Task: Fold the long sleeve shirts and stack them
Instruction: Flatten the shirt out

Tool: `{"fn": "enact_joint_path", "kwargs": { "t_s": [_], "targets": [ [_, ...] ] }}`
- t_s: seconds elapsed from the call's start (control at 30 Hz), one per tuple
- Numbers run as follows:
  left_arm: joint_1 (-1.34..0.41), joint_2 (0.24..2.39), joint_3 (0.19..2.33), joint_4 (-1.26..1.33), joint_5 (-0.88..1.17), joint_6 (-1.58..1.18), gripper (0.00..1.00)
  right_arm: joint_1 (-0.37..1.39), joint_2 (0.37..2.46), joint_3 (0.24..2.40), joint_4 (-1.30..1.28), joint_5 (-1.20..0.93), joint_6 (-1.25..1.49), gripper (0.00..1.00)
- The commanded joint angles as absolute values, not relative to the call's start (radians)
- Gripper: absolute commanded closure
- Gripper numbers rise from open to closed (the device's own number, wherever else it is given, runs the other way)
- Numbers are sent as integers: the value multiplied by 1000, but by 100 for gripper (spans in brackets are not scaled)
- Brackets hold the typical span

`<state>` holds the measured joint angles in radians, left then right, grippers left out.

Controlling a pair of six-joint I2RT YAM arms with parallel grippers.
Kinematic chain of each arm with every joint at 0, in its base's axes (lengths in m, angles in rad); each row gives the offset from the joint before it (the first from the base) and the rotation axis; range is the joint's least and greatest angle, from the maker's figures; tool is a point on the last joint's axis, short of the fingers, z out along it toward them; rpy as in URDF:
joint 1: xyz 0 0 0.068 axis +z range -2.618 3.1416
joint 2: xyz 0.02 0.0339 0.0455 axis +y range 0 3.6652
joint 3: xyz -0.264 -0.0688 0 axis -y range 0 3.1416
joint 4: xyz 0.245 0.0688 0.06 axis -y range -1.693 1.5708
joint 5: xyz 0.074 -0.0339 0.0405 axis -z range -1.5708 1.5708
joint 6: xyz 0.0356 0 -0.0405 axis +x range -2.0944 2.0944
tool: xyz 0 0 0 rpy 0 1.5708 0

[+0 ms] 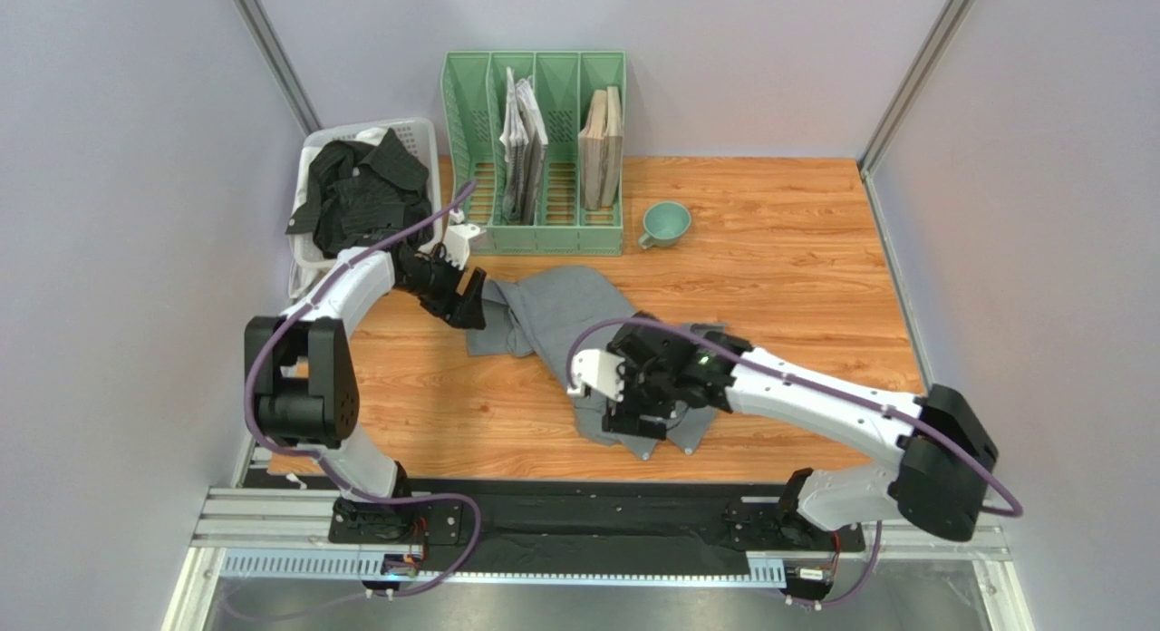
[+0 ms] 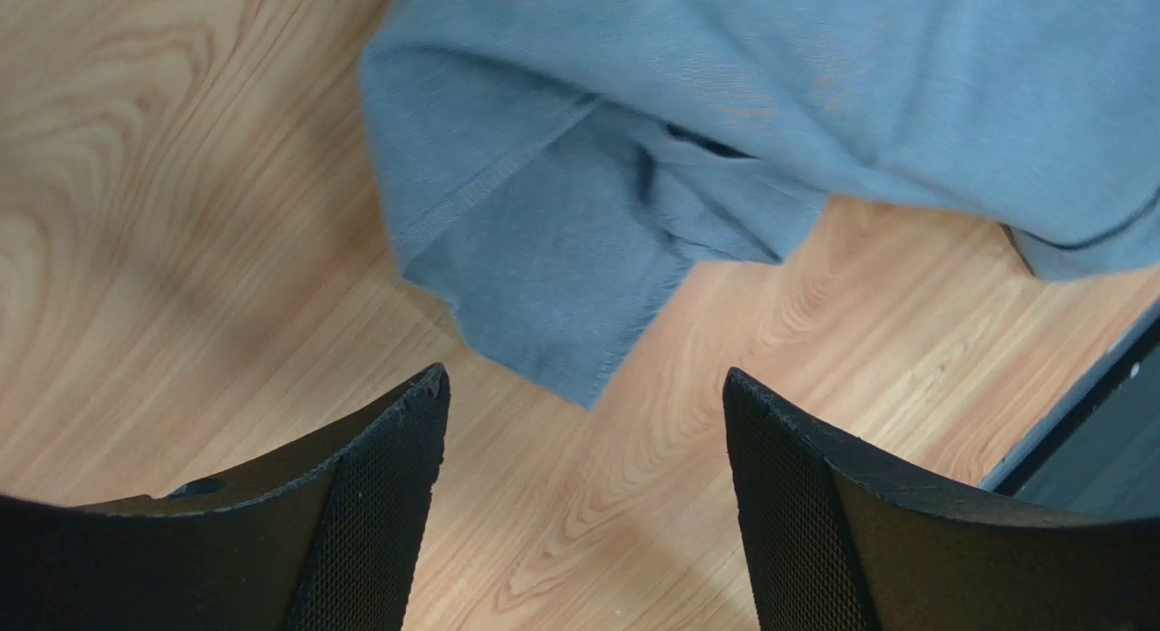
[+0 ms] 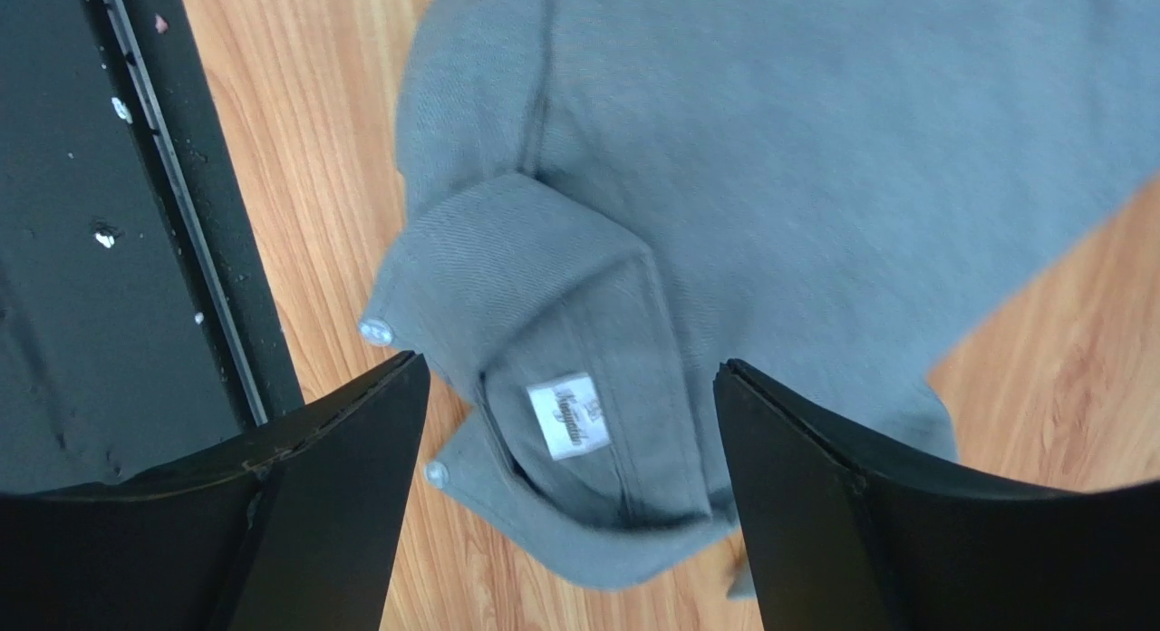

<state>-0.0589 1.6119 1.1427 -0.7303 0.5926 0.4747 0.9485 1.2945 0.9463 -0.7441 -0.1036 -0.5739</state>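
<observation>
Left tool [image 2: 586,380] wide apart, empty, just beside the grey shirt [image 2: 817,101]; right tool [image 3: 572,363] likewise, over its collar [image 3: 545,298].

You are seeing one shirt [image 1: 558,312] lying in the middle of the counter [image 1: 790,278]. The other shirt [image 1: 357,196] is sitting in a basket [image 1: 415,125] at the back left. A rack [image 1: 545,237] is standing right of it, and a cup [image 1: 665,223] right of that.
</observation>
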Motion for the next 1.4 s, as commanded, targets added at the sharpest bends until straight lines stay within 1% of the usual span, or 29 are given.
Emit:
{"fn": "enact_joint_path", "kwargs": {
  "t_s": [0.0,0.17,0.27,0.3,0.37,0.4,0.43,0.47,0.5,0.53,0.57,0.6,0.63,0.67,0.7,0.73,0.8,0.83,0.9,0.97,1.0,1.03,1.1,1.13,1.2,1.27,1.3,1.37],
  "targets": [
    [-34,1675,1167,-690,589,376,22,1081,1368,940,-582,58,-537,19],
    [-34,1756,1175,-664,545,331,24,1157,1520,944,-516,132,-503,19],
    [-34,1789,1186,-658,534,330,29,1167,1575,917,-480,176,-489,24],
    [-35,1795,1190,-657,537,330,31,1166,1588,910,-470,189,-488,30],
    [-41,1810,1193,-658,538,334,43,1166,1603,888,-463,228,-491,44],
    [-46,1813,1193,-657,535,336,50,1163,1603,884,-465,241,-491,67],
    [-49,1819,1193,-663,535,337,68,1154,1594,887,-472,250,-491,84],
    [-49,1818,1198,-667,544,342,77,1140,1576,890,-483,249,-488,100],
    [-49,1809,1203,-675,551,345,86,1123,1512,896,-508,239,-489,100],
    [-49,1796,1209,-710,555,353,98,1076,1476,903,-526,197,-495,100],
    [-48,1778,1210,-730,567,360,100,1050,1432,910,-546,181,-505,100],
    [-46,1717,1206,-762,575,389,100,1022,1389,935,-589,163,-524,100],
    [-37,1677,1195,-773,577,402,100,950,1297,949,-618,106,-538,100],
    [-31,1633,1174,-784,575,414,100,913,1249,966,-638,80,-552,100],
    [-22,1549,1163,-807,578,438,100,872,1209,1006,-678,57,-573,100],
    [-8,1511,1157,-825,581,452,100,789,1134,1026,-699,14,-589,100],
    [-6,1412,1151,-880,578,485,100,714,1079,1063,-747,-37,-627,100],
    [-6,1382,1150,-897,574,508,100,645,1054,1093,-761,-76,-633,100],
    [-6,1300,1140,-913,561,512,100,591,1002,1120,-817,-109,-635,100],
    [-6,1275,1109,-908,583,489,100,546,970,1138,-848,-143,-621,100],
    [-11,1281,1098,-888,580,471,84,542,963,1131,-851,-141,-615,100],
    [-37,1292,1086,-870,577,456,71,526,960,1123,-845,-135,-597,100],
    [-72,1336,1045,-774,546,393,52,496,982,1104,-816,-140,-568,100],
    [-83,1356,1037,-743,548,382,45,436,997,1106,-808,-187,-549,100],
    [-107,1420,1026,-653,502,345,41,379,1046,1132,-793,-228,-490,100],
    [-132,1471,1040,-617,459,342,41,316,1074,1161,-796,-274,-457,100],
    [-135,1520,1051,-591,447,339,26,299,1083,1182,-796,-290,-451,100],
    [-146,1574,1087,-577,430,339,26,275,1086,1193,-795,-319,-446,100]
  ]
}}
